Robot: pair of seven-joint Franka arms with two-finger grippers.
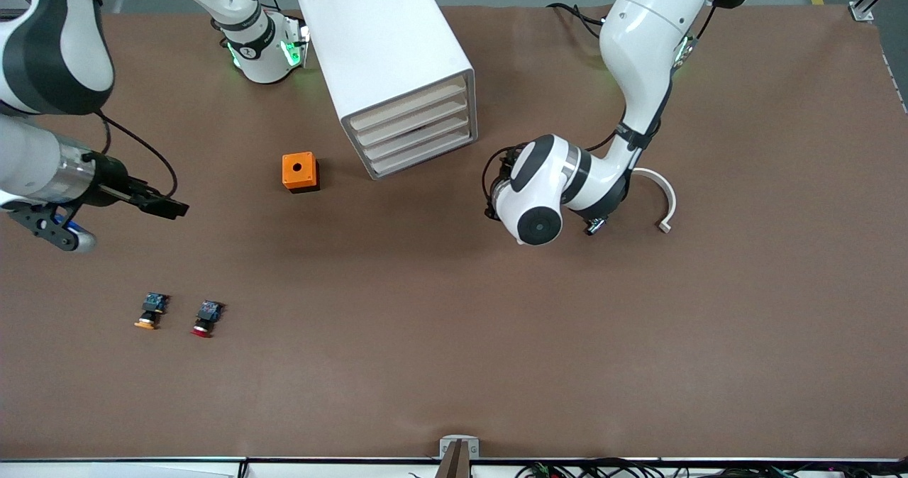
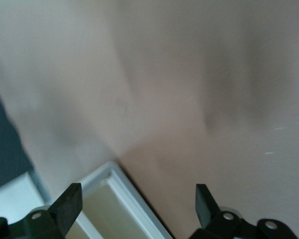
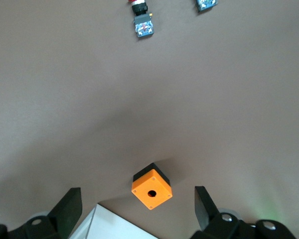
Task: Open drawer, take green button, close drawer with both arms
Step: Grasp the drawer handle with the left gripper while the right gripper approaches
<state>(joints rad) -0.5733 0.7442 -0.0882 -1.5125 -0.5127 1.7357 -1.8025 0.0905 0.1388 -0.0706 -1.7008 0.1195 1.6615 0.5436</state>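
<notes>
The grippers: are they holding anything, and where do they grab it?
Nothing is held. The left gripper is open by the cabinet; the right gripper is open above the orange box.

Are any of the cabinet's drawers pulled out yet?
No. All four drawers sit flush in the white cabinet front.

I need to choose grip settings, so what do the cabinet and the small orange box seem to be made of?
Cabinet: probably smooth white plastic, judging by its even matte faces and rounded edges; the four drawer fronts look slightly creamier. Orange box: likely molded plastic, uniformly coloured, with a round hole on top and a darker base.
</notes>
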